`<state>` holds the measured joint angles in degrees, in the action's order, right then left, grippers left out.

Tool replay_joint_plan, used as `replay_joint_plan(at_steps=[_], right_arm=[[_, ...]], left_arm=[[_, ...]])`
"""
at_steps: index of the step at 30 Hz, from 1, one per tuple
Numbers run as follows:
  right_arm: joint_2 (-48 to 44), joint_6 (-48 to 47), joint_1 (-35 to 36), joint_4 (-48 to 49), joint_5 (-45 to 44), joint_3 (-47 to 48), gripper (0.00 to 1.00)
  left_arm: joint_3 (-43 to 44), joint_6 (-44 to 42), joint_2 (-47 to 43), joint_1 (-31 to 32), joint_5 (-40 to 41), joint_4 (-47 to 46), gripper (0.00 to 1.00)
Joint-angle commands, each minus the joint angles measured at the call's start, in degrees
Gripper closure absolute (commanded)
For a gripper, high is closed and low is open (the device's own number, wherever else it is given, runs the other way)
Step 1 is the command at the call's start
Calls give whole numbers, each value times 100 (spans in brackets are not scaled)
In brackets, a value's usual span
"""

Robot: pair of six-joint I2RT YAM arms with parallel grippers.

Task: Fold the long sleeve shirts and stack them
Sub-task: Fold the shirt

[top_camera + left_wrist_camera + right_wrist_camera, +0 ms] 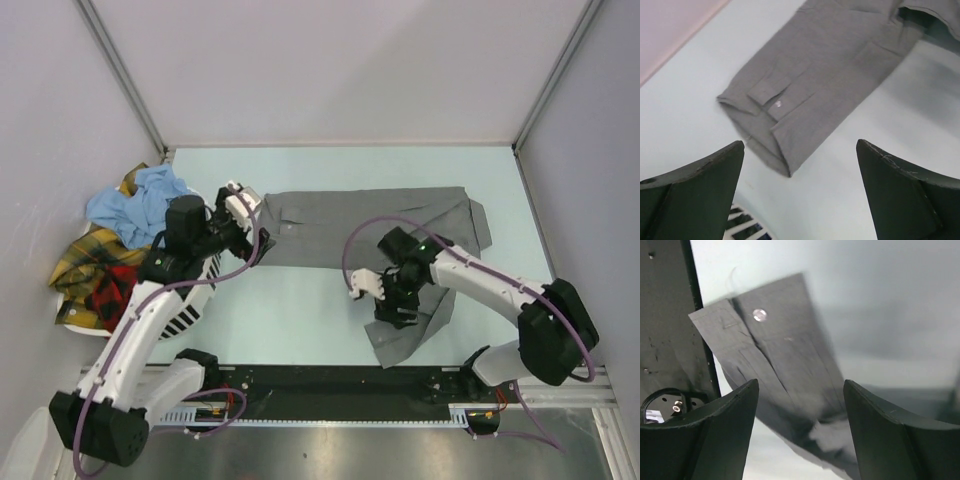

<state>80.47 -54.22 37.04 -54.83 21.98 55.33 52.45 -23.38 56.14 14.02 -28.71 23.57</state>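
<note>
A mid-grey long sleeve shirt [380,220] lies spread across the table, one sleeve running left and the other [405,335] hanging toward the near edge. My left gripper [241,203] hovers open just off the left sleeve's end. In the left wrist view the buttoned cuff [771,112] lies flat on the table beyond the gripper [800,144], nothing between the fingers. My right gripper [362,284] stands open above the near sleeve; its cuff [770,350] lies under the gripper [800,382], blurred. More long sleeve shirts are piled at the left: light blue [140,200], yellow plaid [85,258], red-and-black plaid [112,288].
A white slotted basket [188,315] sits under the left arm, its slots [742,226] showing beneath the left fingers. A black rail [350,385] runs along the table's near edge. Walls close in at the left, back and right.
</note>
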Motion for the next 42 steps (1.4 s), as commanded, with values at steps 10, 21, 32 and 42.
replay_joint_plan(at_steps=[10, 21, 32, 42], right_arm=[[777, 86, 1332, 1500, -1046, -1050, 44], [567, -185, 86, 519, 900, 597, 100], [365, -1142, -636, -1250, 2460, 2113, 100], [-66, -1970, -733, -1724, 2882, 2061, 100]], left_arm=[[-50, 632, -921, -119, 831, 175, 1], [205, -472, -622, -119, -1363, 735, 9], [-541, -3723, -271, 2252, -830, 237, 4], [-1817, -5318, 344, 3343, 172, -4014, 0]])
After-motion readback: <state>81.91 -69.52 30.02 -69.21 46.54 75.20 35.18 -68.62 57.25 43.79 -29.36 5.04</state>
